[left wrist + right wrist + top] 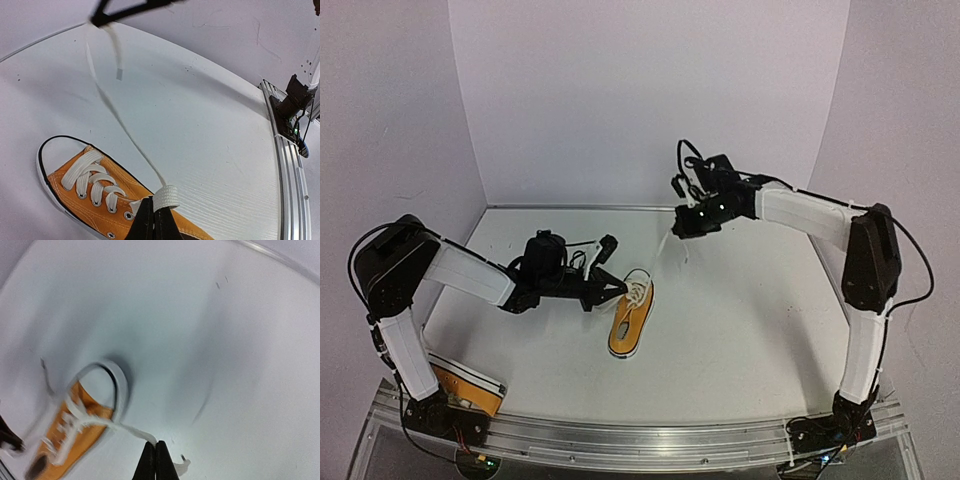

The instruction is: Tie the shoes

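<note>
One orange shoe [631, 318] with white laces lies mid-table, toe toward the far edge. My left gripper [619, 287] sits just left of its laces, shut on a folded loop of white lace [166, 197] over the shoe [92, 197]. From that loop one lace strand [120, 117] runs taut up to my right gripper [681, 231], which is raised above the far side of the table and shut on the lace end [135, 431]. The right wrist view shows the shoe [60, 437] blurred, below left. The second orange shoe [466, 389] lies at the near left, partly under my left arm.
White walls close the back and both sides. A metal rail [640, 432] runs along the near edge; the left wrist view shows it [287, 165] with the right arm's base [292, 105]. Cables hang from the right arm.
</note>
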Controlling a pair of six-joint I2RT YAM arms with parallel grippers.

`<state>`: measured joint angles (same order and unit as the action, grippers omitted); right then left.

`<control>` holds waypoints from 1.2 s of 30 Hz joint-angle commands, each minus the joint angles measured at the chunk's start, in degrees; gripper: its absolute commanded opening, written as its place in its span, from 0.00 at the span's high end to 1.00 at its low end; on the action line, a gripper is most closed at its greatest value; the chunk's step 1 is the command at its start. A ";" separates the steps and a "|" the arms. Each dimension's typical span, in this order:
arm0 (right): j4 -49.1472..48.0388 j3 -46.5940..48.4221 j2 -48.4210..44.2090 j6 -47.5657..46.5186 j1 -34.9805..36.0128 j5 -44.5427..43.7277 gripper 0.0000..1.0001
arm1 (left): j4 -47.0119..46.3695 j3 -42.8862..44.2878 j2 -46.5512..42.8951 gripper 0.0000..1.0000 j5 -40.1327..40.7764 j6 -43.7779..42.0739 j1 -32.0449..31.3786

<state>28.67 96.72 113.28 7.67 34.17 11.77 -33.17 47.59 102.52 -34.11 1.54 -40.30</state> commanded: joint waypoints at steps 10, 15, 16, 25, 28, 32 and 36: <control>2.45 20.66 14.75 3.49 8.37 10.46 0.48 | -9.12 -3.40 0.05 1.00 4.51 -7.84 -2.42; -2.36 7.05 4.50 4.45 6.16 13.06 0.43 | -8.78 -3.85 0.15 1.00 5.36 -8.66 -2.47; -3.20 4.85 2.68 4.66 5.91 13.77 0.43 | -8.63 -3.89 0.20 1.00 5.67 -8.78 -2.43; -15.96 -14.33 -7.12 10.17 5.80 26.26 0.51 | -6.89 -2.49 0.65 1.00 6.49 -9.52 -2.45; -18.91 -17.21 -7.07 11.37 6.13 28.18 0.54 | -6.52 -2.10 0.67 1.00 6.27 -9.55 -2.48; -21.93 -18.51 -6.19 12.85 7.25 29.13 0.56 | -6.20 -1.86 0.90 1.00 5.97 -9.49 -2.46; -22.57 -17.33 -4.20 13.15 8.21 28.77 0.58 | -6.36 -1.55 1.32 1.00 5.69 -9.01 -2.51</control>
<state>10.69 78.06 107.38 19.49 41.46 39.03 -39.04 44.13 103.04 -28.29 -7.47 -42.59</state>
